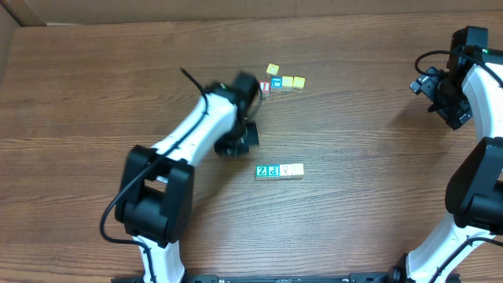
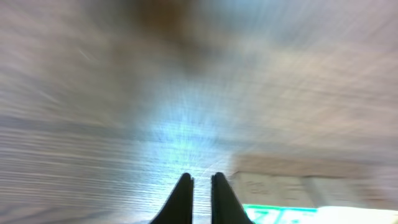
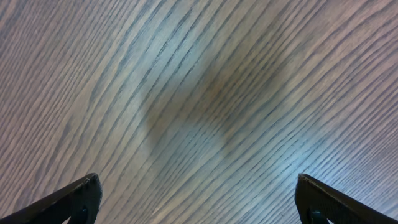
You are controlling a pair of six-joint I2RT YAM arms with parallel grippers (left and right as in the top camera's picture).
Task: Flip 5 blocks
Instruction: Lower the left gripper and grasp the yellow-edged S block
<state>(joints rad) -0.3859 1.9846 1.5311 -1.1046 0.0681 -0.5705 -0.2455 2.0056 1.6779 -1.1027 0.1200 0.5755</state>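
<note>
The blocks lie in a row near the left tool, untouched.

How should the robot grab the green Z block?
Probably from above, pinching the Z block on its two free sides, the ones facing toward and away from the robot. It sits at the row's left end, and the P block is right against its right side, leaving no gap there.

Both arms wear white shells with chunky black joints. The left arm carries a thin black cable; the right arm has one too. Left pincer: slim black fingers, tapering to points.
</note>
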